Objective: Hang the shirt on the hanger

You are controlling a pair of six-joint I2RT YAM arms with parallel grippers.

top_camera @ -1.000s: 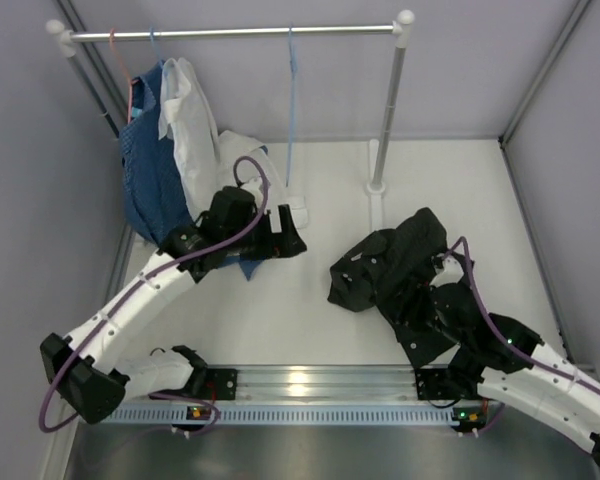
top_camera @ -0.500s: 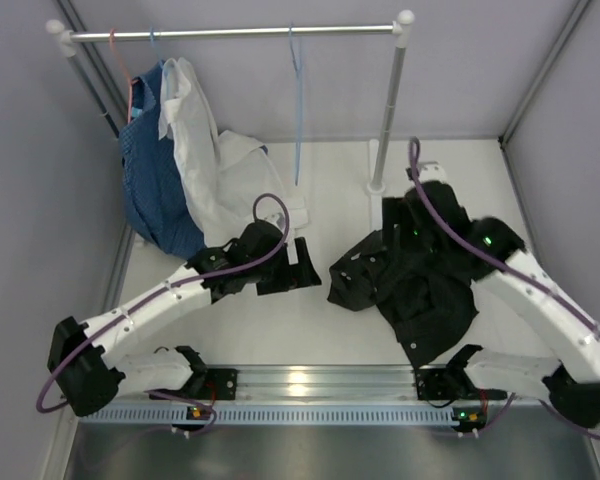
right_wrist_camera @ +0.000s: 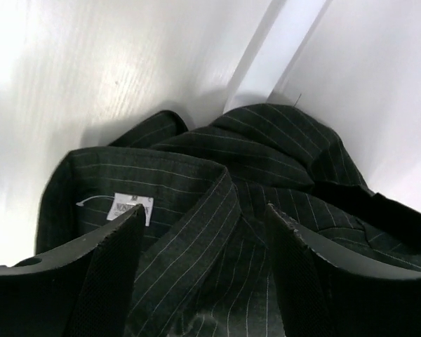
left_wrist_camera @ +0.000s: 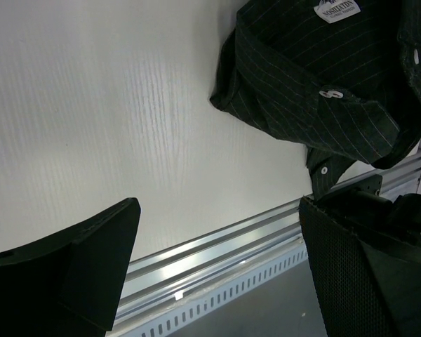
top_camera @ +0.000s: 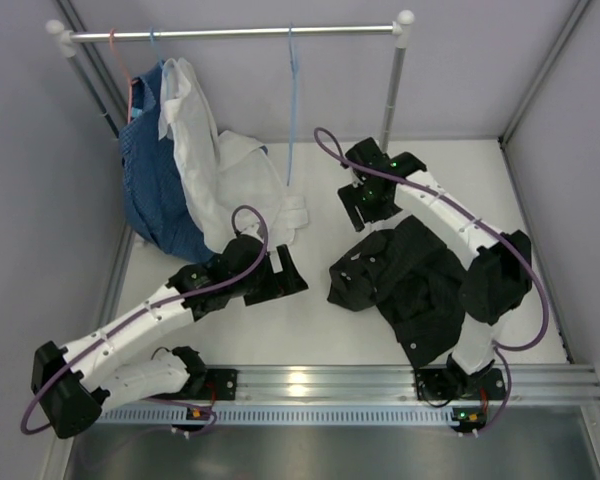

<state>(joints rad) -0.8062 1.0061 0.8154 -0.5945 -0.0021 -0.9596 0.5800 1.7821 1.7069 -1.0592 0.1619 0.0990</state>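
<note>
White tabletop (top_camera: 310,310), shirt (top_camera: 410,275) directly beneath empty, spread-fingered right end effector (right_wrist_camera: 203,225).

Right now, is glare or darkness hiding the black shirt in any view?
Top external: the black pinstriped shirt is a near-featureless dark mass, and the aluminium rail glints. Left wrist: pinstripes and buttons crisp. Right wrist: the table is blown out white, yet the collar label shows, its print unreadable.
</note>
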